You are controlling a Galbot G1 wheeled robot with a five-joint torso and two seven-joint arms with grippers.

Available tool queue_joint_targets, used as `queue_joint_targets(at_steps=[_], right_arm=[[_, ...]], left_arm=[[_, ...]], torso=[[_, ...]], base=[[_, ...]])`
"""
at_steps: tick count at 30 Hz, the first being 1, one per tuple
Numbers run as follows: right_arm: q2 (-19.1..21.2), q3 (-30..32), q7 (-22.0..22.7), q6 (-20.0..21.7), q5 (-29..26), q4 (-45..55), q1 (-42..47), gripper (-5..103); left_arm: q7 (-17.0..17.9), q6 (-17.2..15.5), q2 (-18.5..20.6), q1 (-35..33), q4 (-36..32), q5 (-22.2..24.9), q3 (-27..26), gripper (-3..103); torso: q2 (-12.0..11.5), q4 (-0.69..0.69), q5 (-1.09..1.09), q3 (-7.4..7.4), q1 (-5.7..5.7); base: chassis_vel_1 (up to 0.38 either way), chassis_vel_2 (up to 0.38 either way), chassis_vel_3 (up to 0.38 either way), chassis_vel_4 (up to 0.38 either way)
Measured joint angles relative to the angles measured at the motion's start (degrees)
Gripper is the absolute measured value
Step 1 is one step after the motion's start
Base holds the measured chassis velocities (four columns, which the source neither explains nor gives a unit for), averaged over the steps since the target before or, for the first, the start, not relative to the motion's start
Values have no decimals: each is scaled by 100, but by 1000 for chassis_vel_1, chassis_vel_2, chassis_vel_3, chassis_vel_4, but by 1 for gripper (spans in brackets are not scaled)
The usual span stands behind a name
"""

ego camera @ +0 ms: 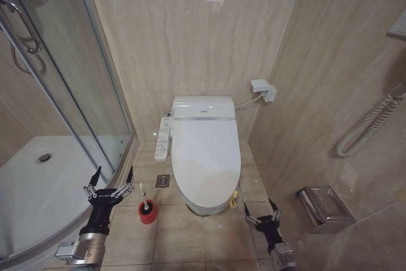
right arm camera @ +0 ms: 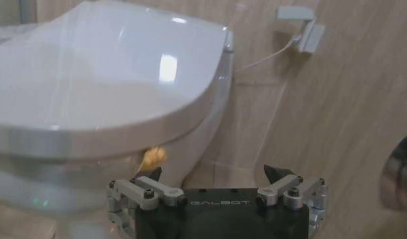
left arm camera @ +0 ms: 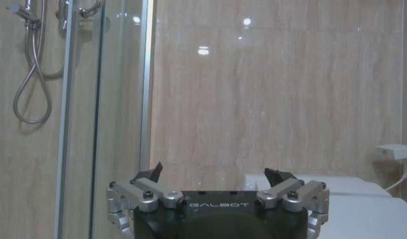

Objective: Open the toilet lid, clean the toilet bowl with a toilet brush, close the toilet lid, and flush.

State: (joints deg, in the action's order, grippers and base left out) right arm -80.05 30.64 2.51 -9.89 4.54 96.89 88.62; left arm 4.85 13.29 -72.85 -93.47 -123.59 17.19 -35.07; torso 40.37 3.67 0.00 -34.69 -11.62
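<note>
The lid [ego camera: 205, 157] lies shut on the bowl [ego camera: 204, 206], long axis running from the back wall toward the robot. The brush [ego camera: 147, 206] stands upright in its red holder on the floor — left of the bowl's front. Left gripper [ego camera: 113, 178] and right gripper [ego camera: 262, 208] hover wide, holding nothing.
</note>
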Motion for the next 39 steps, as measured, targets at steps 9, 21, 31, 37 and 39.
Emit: queue_joint_targets(at_steps=[9, 21, 31, 37, 39], right_arm=[[-200, -287, -9, -60, 138, -610, -350, 100], [-234, -323, 6, -117, 112, -1351, -912, 100], [-159, -278, 53, -116, 4, -1617, -1259, 100], [-160, -275, 57, -147, 0, -1777, -1364, 100], [-197, -256, 60, -184, 16, -1941, -1471, 100]], left_arm=[[0, 0, 0, 0, 0, 0, 0, 100], [0, 0, 0, 0, 0, 0, 0, 100], [0, 0, 0, 0, 0, 0, 0, 100], [0, 0, 0, 0, 0, 0, 0, 100], [0, 0, 0, 0, 0, 0, 0, 100]], torso=[[0, 0, 0, 0, 0], [0, 0, 0, 0, 0], [0, 0, 0, 0, 0], [0, 0, 0, 0, 0], [0, 0, 1, 0, 0]], base=[[0, 0, 0, 0], [0, 0, 0, 0], [0, 0, 0, 0], [0, 0, 0, 0], [0, 0, 0, 0]])
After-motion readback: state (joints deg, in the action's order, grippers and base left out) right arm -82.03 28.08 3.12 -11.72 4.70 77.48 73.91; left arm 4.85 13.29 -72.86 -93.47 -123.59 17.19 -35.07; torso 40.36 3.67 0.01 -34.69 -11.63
